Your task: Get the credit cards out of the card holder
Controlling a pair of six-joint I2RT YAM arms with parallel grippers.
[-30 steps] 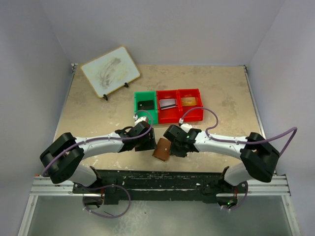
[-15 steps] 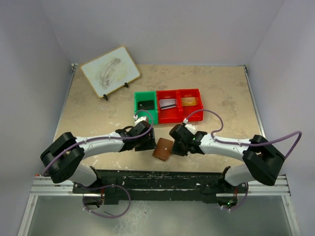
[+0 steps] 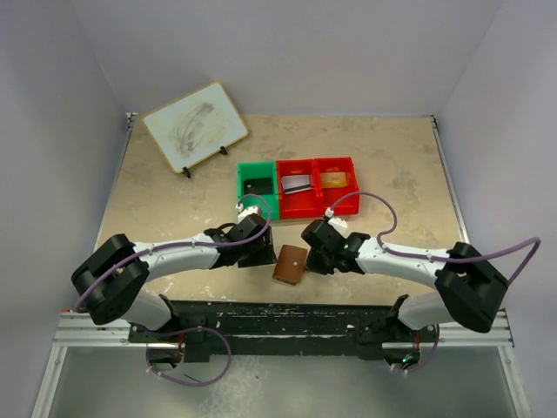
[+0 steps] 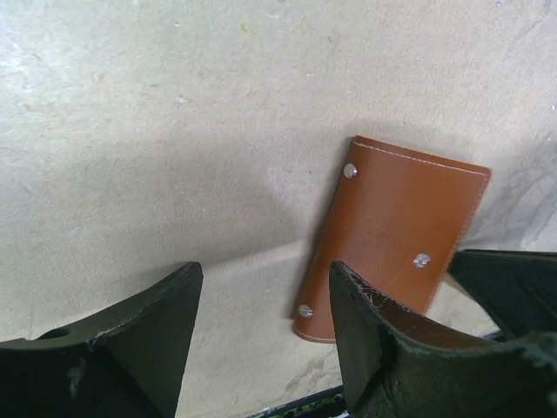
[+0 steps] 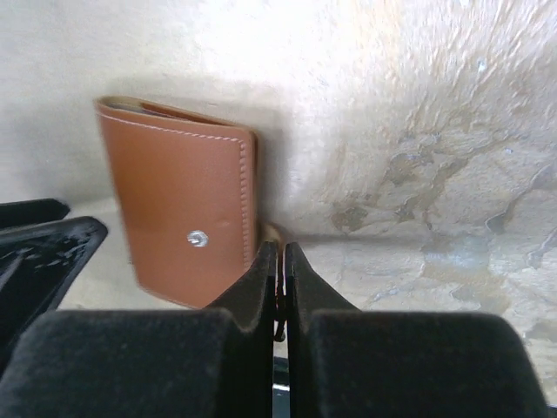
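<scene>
Stretching low over the table (image 3: 157, 200), the left arm (image 3: 174, 255) and right arm (image 3: 409, 257) bent inward, meeting near its front edge. The closed card holder (image 3: 289, 264) lay flat between them. On the left gripper (image 4: 261, 279) the jaws stood released beside it; on the right gripper (image 5: 278, 252) they were clenched on its side tab.

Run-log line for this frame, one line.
card holder: closed | left gripper: open, empty, beside it | right gripper: shut on its side tab | cards: none visible

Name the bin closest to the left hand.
The green bin, leftmost in the row, just beyond the left hand; the two red bins sit further right.
</scene>
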